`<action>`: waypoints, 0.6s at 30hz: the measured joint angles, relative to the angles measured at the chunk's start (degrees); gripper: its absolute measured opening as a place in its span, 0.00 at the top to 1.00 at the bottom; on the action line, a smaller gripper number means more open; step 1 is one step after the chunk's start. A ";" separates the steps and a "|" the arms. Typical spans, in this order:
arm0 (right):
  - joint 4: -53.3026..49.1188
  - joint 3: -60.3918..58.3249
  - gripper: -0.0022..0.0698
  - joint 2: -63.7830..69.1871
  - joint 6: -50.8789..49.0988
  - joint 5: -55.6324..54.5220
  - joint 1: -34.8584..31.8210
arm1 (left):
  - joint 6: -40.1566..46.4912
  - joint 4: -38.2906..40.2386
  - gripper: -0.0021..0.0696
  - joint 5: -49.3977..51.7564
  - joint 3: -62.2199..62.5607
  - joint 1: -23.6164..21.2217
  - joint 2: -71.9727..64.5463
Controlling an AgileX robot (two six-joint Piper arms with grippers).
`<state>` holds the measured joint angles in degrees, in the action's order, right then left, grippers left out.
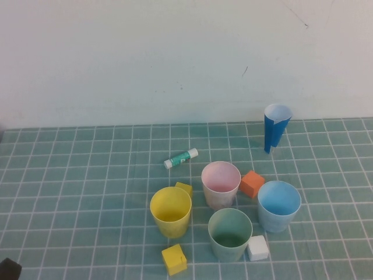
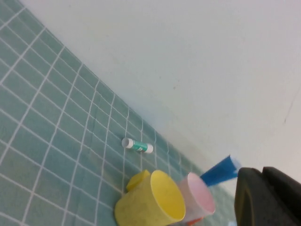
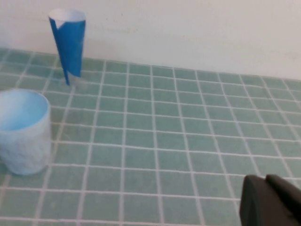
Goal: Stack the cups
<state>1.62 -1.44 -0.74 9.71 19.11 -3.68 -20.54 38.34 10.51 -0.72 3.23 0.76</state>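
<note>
Four cups stand upright and apart on the green tiled mat in the high view: yellow (image 1: pixel 171 211), pink (image 1: pixel 221 184), green (image 1: pixel 229 233) and light blue (image 1: pixel 279 205). The left wrist view shows the yellow cup (image 2: pixel 150 200) and the pink cup (image 2: pixel 200 195). The right wrist view shows the light blue cup (image 3: pixel 23 129). My left gripper (image 2: pixel 262 170) is shut and empty, well left of the cups; a dark part of that arm (image 1: pixel 9 269) shows at the mat's front left corner. My right gripper (image 3: pixel 265 178) is shut and empty, to the right of the light blue cup, out of the high view.
A dark-blue paper cone (image 1: pixel 275 127) stands at the back right. A glue stick (image 1: pixel 180 158) lies behind the cups. An orange cube (image 1: pixel 252 184), two yellow cubes (image 1: pixel 184 188) (image 1: pixel 174 259) and a white cube (image 1: pixel 257 248) lie among the cups. A white wall borders the mat's far edge.
</note>
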 joint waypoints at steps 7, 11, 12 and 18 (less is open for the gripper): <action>25.28 -0.11 0.97 0.00 -6.47 -0.11 0.00 | 17.23 -10.95 0.97 19.98 18.96 0.00 -13.35; 39.52 -0.11 0.97 0.00 -8.34 -0.21 0.00 | 25.68 -15.89 0.97 30.06 30.88 0.00 -27.22; 40.93 -0.11 0.97 0.00 -8.47 -0.38 0.00 | 28.05 -16.32 0.97 31.48 33.27 0.00 -30.68; 40.71 -0.11 0.97 0.00 -4.00 -3.20 0.00 | 36.58 -18.43 0.97 32.13 42.07 0.00 -51.04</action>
<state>42.33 -1.55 -0.74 5.71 15.91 -3.68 16.04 19.92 42.64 41.35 3.23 -50.27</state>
